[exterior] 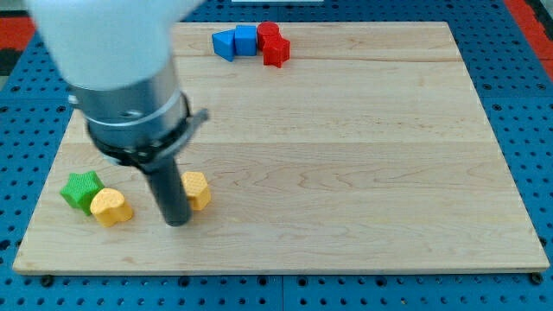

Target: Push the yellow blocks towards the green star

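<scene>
Your rod stands in the lower left part of the board, and my tip (177, 223) rests on the wood just at the left side of one yellow block (198, 189). Whether the tip really touches that block you cannot tell, because the rod covers the block's left edge. The rod has no jaws, so it grasps nothing; it can only push.

Look now at the goal. The green star (82, 189) lies near the view's left edge of the wooden board (346, 155). A yellow heart-shaped block (111, 207) sits just at its lower right, and it seems to touch the star or to be almost against it. I judge that this half of the task is done.

The other yellow block is further to the view's right, with the rod between it and the yellow heart-shaped block. It is near the star but not yet beside it, so this part is left. Please notice that the tip is on the side of the block which faces the star. A push from here would send the block away from the goal, in my opinion. You would first need to bring the tip around to the block's right side and then push toward the view's left.

At the view's top, well apart, two blue blocks (235, 42) and two red blocks (273, 44) lie together in one group. They have no part in the task.
</scene>
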Tool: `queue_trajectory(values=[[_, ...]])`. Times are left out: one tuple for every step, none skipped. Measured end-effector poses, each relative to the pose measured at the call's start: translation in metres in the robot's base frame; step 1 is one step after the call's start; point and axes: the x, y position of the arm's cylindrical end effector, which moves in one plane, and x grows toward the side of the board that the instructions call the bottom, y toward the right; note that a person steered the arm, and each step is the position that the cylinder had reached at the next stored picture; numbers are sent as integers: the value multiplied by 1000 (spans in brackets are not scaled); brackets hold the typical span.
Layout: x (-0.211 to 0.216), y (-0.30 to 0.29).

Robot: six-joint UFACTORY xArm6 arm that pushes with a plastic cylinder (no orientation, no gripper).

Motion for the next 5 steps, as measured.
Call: queue_trajectory(values=[[-4,82],[-11,94],[-59,66],[-2,1],[-2,-22]])
